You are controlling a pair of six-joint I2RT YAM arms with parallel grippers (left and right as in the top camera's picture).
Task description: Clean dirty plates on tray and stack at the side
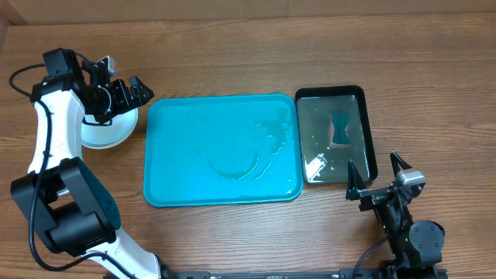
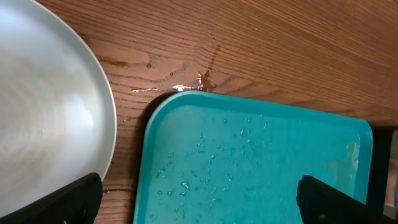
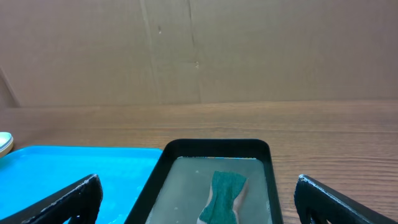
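The turquoise tray (image 1: 225, 147) lies mid-table, wet with water drops and with no plates on it; it also shows in the left wrist view (image 2: 249, 168) and the right wrist view (image 3: 74, 162). A white plate (image 1: 108, 132) sits on the table left of the tray, also seen in the left wrist view (image 2: 43, 112). I cannot tell whether other plates lie under it. My left gripper (image 1: 138, 91) is open and empty, hovering over the gap between plate and tray (image 2: 199, 190). My right gripper (image 1: 373, 167) is open and empty near the front right (image 3: 197, 183).
A black glossy tray (image 1: 369, 132) right of the turquoise one holds water and a green sponge (image 1: 340, 128), also seen in the right wrist view (image 3: 222, 196). Water and a brownish smear (image 2: 205, 78) lie on the wood by the tray's corner. A cardboard wall (image 3: 199, 50) stands at the back.
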